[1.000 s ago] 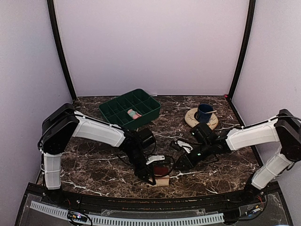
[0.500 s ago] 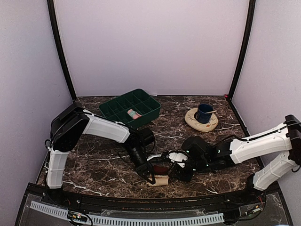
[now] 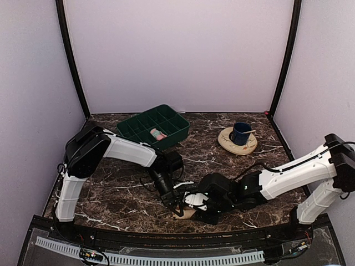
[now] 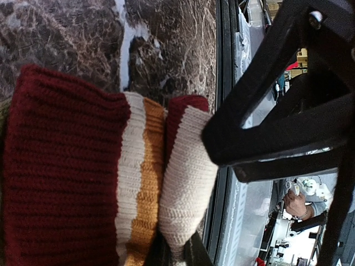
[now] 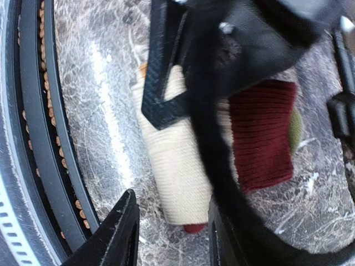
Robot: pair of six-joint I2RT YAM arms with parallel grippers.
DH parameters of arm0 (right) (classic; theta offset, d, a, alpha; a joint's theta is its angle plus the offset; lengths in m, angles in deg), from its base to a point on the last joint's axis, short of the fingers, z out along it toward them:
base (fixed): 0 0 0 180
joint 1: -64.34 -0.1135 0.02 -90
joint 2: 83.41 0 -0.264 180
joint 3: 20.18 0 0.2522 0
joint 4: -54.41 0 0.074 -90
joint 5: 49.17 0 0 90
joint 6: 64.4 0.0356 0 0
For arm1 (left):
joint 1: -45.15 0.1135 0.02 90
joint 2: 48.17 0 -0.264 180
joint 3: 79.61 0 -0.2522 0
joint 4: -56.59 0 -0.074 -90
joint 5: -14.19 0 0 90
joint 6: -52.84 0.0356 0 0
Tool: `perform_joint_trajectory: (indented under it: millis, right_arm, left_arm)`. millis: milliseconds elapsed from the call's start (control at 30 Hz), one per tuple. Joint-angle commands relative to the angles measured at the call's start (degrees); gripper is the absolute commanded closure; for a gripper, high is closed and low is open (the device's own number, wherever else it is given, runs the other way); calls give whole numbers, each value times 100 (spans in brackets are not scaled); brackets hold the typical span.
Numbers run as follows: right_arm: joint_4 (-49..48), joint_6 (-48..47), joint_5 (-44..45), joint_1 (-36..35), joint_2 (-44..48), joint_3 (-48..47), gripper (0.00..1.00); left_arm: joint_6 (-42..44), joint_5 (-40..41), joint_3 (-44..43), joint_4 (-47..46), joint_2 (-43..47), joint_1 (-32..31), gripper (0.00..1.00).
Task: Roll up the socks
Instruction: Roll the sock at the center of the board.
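White arm shells, black joints

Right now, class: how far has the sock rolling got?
Done: the pink sock sits in the tray and looks bundled. In hand: the tan sock is partly rolled, with the left claw shut on it and the right claw open around the roll's end. Left: finish the roll; its maroon part lies flat.

Robot lab cell: plain walls, marble tbl.

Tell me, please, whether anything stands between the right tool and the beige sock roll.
Partly: the left tool, clamped on the sock roll, crosses its far part. The near end lies bare before the right tool.
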Motion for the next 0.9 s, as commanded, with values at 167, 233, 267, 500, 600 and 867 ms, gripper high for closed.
perform_joint_trajectory:
  millis: [167,233,267,500,600,867]
  right_arm:
    - [-25,-387,329,-115,-325,-300,58]
    - [-38,-466,372,-112,-370,-343,58]
    - [-41,-505,388,-111,-372,-364,58]
    - [-67,-720,463,-115,-711,-381,61]
    - [-77,-722,448,-124,-714,-343,71]
    - [-42,-551,314,-121,-673,-224,97]
  left_arm:
    - [178,-22,-78,311,-179,11,93]
    - [191,-55,-78,324,-187,11,93]
    - [190,-70,-82,329,-192,11,93]
    - [216,-126,-86,351,-218,11,93]
    - [217,-126,-86,351,-226,15,93]
    - [-64,139,-50,174,-154,88,86]
